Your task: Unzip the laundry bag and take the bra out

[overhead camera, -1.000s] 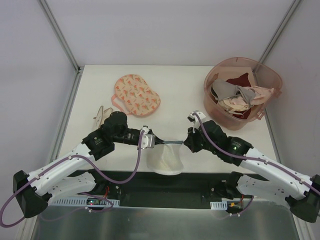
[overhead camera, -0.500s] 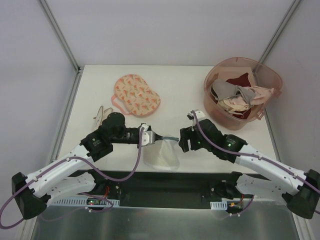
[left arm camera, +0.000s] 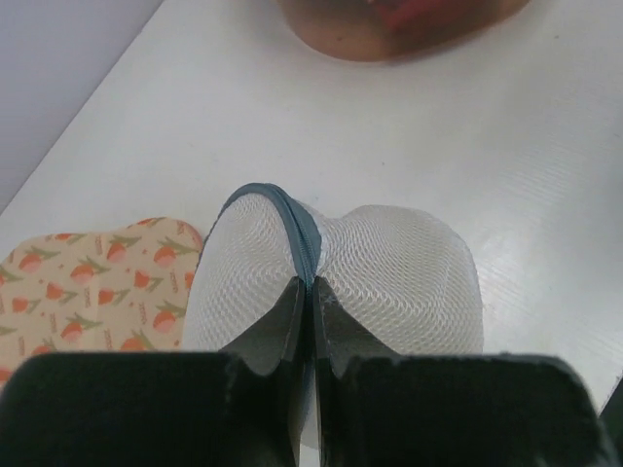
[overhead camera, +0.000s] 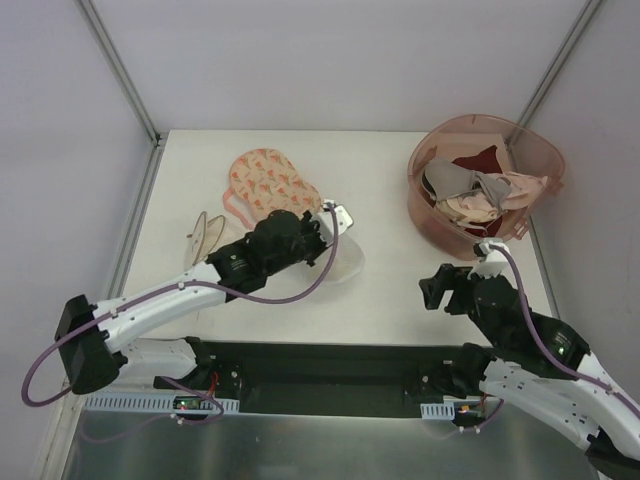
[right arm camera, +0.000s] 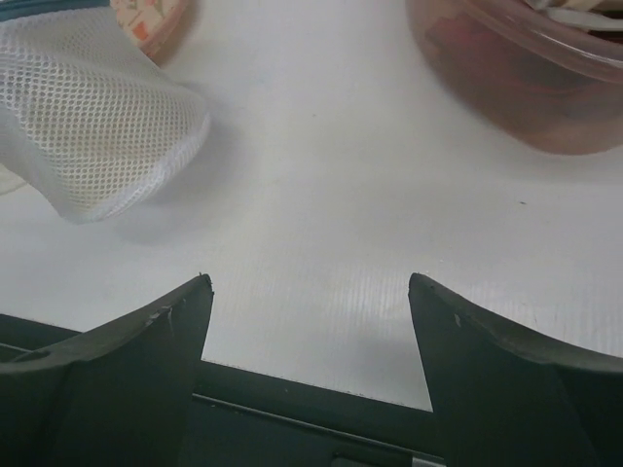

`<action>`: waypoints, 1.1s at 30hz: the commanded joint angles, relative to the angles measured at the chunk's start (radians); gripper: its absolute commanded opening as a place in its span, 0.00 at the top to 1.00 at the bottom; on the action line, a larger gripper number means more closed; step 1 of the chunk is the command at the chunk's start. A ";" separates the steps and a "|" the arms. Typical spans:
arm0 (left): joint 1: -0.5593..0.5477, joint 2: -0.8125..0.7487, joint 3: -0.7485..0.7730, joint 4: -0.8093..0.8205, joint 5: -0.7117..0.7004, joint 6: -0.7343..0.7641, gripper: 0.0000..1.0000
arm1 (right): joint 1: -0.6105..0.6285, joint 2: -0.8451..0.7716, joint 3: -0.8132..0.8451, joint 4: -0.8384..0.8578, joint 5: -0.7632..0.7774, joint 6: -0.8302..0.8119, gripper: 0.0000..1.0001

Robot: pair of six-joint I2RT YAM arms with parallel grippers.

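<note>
The laundry bag (left arm camera: 399,282), a white mesh pouch with a dark grey-blue zipper rim (left arm camera: 297,229), hangs from my left gripper (left arm camera: 311,288). The gripper is shut on the rim, and the zipper looks closed along the stretch that shows. In the top view the bag (overhead camera: 347,263) sits mid-table under the left gripper (overhead camera: 330,240). My right gripper (overhead camera: 435,291) stands open to the right, apart from the bag, with nothing between its fingers (right arm camera: 185,311). The right wrist view shows the bag (right arm camera: 97,117) at upper left. The bra is hidden; no yellow shows.
A flat pink pouch with orange prints (overhead camera: 262,180) lies behind the left arm. A large pink tub (overhead camera: 432,215) holding beige, grey and maroon garments stands at the back right. A beige item (overhead camera: 205,228) lies at the left. The table's near edge (right arm camera: 311,384) runs just below my right fingers.
My right gripper opened, let go of the bag and drew back to the right. My left arm carried the bag away from the near edge toward the middle of the table.
</note>
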 commanded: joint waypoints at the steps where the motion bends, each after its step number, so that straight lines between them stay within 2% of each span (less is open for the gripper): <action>1: -0.070 0.147 0.106 0.044 -0.345 -0.179 0.96 | -0.003 -0.040 -0.018 -0.128 0.083 0.077 0.15; 2: -0.072 0.166 0.115 0.040 -0.330 -0.219 0.73 | -0.003 -0.049 -0.021 -0.135 0.081 0.087 0.15; 3: -0.073 0.179 0.115 0.040 -0.307 -0.236 0.29 | -0.001 -0.052 -0.024 -0.141 0.077 0.091 0.15; 7: -0.072 0.183 0.129 0.040 -0.264 -0.271 0.13 | -0.003 -0.081 -0.023 -0.159 0.066 0.106 0.15; 10: -0.072 0.149 0.129 0.031 -0.279 -0.253 0.06 | -0.001 -0.092 -0.014 -0.158 0.069 0.095 0.15; 14: -0.061 0.143 0.140 -0.052 -0.221 -0.251 0.04 | -0.001 -0.075 -0.026 -0.139 0.054 0.085 0.14; 17: -0.061 0.176 0.141 -0.119 -0.271 -0.259 0.01 | -0.001 -0.048 -0.037 -0.121 0.038 0.088 0.15; 19: -0.061 0.189 0.121 -0.143 -0.327 -0.283 0.01 | -0.001 -0.037 -0.038 -0.112 0.032 0.085 0.15; 26: -0.041 0.210 0.078 -0.157 -0.327 -0.417 0.03 | -0.003 -0.025 -0.032 -0.107 0.029 0.068 0.15; 33: -0.017 0.302 0.084 -0.157 -0.310 -0.452 0.08 | -0.001 -0.035 -0.047 -0.116 0.029 0.086 0.15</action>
